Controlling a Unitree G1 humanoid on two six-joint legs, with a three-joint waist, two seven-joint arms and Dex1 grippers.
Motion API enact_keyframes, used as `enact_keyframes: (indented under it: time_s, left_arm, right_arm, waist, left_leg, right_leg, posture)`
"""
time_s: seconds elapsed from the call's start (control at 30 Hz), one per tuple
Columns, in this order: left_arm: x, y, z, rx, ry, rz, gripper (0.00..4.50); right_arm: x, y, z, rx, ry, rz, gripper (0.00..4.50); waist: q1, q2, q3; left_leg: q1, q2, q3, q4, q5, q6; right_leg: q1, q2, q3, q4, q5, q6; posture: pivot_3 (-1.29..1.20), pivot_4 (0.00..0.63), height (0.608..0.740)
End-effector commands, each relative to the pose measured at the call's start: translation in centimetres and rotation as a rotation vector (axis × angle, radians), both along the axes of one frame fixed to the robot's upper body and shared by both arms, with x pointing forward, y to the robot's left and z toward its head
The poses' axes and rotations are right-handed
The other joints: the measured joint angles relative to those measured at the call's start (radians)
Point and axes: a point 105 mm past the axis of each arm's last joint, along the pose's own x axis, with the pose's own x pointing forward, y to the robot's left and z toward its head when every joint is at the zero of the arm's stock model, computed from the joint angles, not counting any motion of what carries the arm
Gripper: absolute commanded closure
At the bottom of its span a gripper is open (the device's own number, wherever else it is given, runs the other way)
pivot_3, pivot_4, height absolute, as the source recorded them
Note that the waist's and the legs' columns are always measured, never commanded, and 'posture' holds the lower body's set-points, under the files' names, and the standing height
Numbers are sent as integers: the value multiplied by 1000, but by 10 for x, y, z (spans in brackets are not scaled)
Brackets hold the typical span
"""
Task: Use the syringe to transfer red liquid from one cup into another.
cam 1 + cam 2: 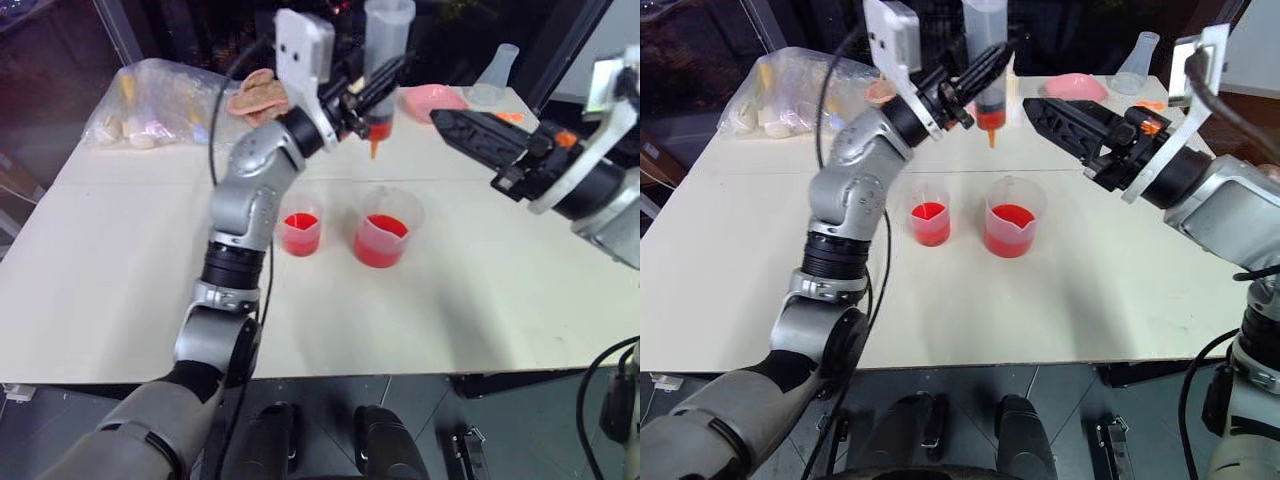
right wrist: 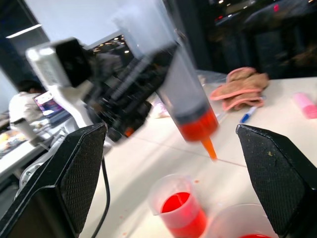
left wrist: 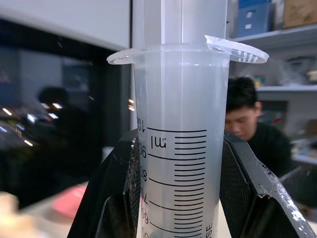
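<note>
Printed scale on the large clear plastic syringe (image 3: 181, 148)

Black graduation lines run down the see-through barrel, with "ml" printed upside down just under its flange. Beside the lines, partly cut-off figures read roughly 100, 90, 80, 70, 60 going away from the flange. Further letters, perhaps "SE", sit farthest from the flange, too clipped to read.

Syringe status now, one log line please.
syringe: held upright in left gripper, above cups | red liquid: in tip end | right gripper: open, beside
</note>
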Motion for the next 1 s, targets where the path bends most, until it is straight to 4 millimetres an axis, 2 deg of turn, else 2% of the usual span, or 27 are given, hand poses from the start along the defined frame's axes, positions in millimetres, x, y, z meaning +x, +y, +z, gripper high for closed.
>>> enact_keyframes:
  time_s: [0.03, 0.2, 0.43, 0.67, 0.9, 1.0]
  left_arm:
    - [-9, 20, -1, 16, -51, 99, 2894]
    - [-20, 38, -26, 34, 3, 173, 2894]
    - [-22, 47, -63, 78, 14, 303, 2894]
    - [-22, 50, -78, 122, -48, 449, 2894]
    - [-23, 46, -87, 122, -44, 459, 2894]
    - [-25, 43, -90, 124, -36, 450, 2894]
  right_arm:
    - [-1, 7, 9, 5, -44, 50, 170]
    - [10, 19, 9, -3, -23, 113, 170]
    - [17, 30, 13, -34, -10, 182, 170]
    - [18, 35, 17, -60, 3, 218, 170]
    - [20, 44, 19, -56, 13, 245, 170]
    - [21, 55, 21, -41, 0, 270, 170]
  waist:
    - [0, 0, 0]
    - [2, 0, 0]
    - [1, 0, 0]
    - [1, 0, 0]
    - [1, 0, 0]
    - [-1, 0, 0]
  left_leg:
    - [0, 0, 0, 0, 0, 0]
    - [0, 0, 0, 0, 0, 0]
    - [0, 0, 0, 0, 0, 0]
    - [0, 0, 0, -1, 0, -1]
    - [0, 0, 0, -1, 0, -1]
    - [0, 0, 0, -1, 0, -1]
  right_leg:
    - [0, 0, 0, 0, 0, 0]
    - [0, 0, 0, 0, 0, 0]
    - [-1, 0, 0, 0, 0, 0]
    - [-1, -1, 0, 0, 0, -1]
    - [-1, -1, 0, 0, 0, -1]
    - [-1, -1, 0, 0, 0, -1]
  posture:
    - [0, 150, 740]
    - [0, 150, 740]
    - [0, 150, 740]
    - [0, 150, 740]
    - [0, 150, 740]
    - [0, 150, 740]
